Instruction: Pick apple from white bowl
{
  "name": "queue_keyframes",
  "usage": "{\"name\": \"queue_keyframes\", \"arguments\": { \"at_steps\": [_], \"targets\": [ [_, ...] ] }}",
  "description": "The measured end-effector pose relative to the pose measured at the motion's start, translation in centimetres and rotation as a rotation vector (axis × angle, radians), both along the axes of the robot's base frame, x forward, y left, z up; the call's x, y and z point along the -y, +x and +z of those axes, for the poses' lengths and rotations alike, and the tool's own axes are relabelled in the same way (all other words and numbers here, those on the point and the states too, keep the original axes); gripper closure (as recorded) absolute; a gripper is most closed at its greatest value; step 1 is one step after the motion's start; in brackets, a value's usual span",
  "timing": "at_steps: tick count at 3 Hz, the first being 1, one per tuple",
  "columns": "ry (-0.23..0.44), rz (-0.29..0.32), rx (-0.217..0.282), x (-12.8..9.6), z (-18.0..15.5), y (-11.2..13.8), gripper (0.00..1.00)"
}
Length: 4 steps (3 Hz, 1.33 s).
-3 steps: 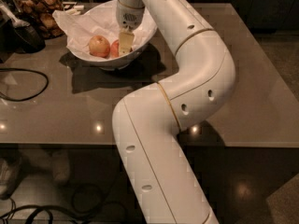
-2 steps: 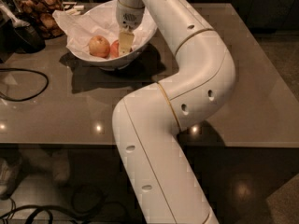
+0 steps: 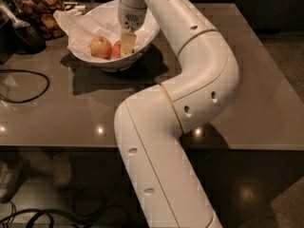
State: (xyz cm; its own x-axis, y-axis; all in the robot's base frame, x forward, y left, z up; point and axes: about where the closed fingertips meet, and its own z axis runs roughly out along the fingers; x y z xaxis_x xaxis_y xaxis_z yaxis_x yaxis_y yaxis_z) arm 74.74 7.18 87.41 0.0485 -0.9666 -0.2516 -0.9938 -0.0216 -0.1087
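The white bowl [image 3: 142, 45] lined with crumpled white paper stands at the far left of the table. In it lie two apples side by side. The red apple [image 3: 115, 50] is on the right, partly hidden behind my gripper. The paler yellowish-tan apple [image 3: 100, 47] is on the left. My gripper [image 3: 125, 44] reaches down into the bowl from above and sits right at the red apple's right side, touching or nearly touching it.
The grey-brown table [image 3: 247, 80] carries a black cable [image 3: 28, 87] at the left. A dark container with brown snacks [image 3: 40, 11] and a black object [image 3: 21, 34] stand at the far left corner. My white arm [image 3: 190, 94] crosses the table's middle.
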Motion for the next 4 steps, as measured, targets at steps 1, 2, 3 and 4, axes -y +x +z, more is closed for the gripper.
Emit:
{"name": "queue_keyframes", "arguments": {
  "at_steps": [1,2,3,4],
  "targets": [
    [0.030,0.006,0.044,-0.9,0.9,0.8,1.00],
    [0.047,0.017,0.060,-1.5,1.5,0.8,1.00],
    [0.063,0.021,0.066,-1.5,2.0,0.7,1.00],
    [0.073,0.021,0.059,-1.4,2.0,0.5,1.00]
  ]
}}
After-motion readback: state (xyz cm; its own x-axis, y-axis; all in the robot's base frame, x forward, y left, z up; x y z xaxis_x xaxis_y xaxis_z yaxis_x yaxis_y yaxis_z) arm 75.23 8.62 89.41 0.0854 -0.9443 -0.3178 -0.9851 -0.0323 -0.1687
